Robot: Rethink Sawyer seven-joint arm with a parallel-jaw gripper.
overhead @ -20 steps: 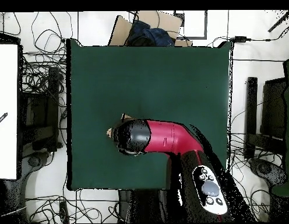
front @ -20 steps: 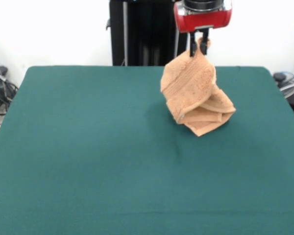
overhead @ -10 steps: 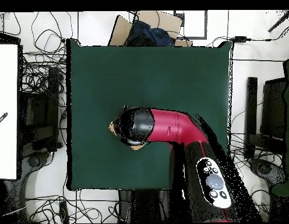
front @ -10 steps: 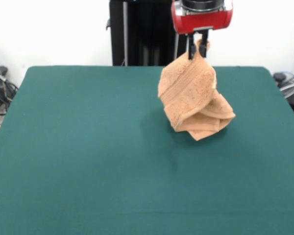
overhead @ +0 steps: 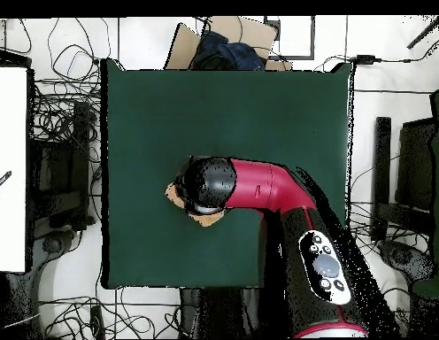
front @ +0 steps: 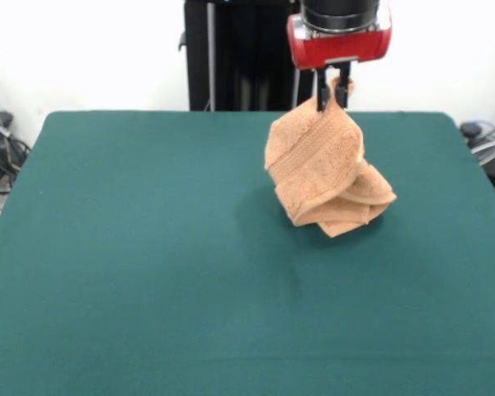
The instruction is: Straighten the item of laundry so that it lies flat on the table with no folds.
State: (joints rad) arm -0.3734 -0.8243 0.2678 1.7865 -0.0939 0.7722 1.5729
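Observation:
The item of laundry (front: 323,169), a peach-tan terry towel, hangs bunched and folded above the table (front: 148,247), its lowest folds near the green top. My gripper (front: 331,95) is shut on the towel's top corner, just under the red wrist. In the overhead view only small bits of the towel (overhead: 174,194) peek out beside the arm's black wrist, and the gripper itself is hidden under it.
Cables and equipment lie around the table on the floor. A cardboard box (overhead: 225,37) with dark cloth sits past the table's top edge in the overhead view. A black post (front: 231,54) stands behind the table.
The arm has shifted a little, carrying the hanging towel with it slightly toward the table's middle; the towel has swung and rotated a bit. The grip has not changed.

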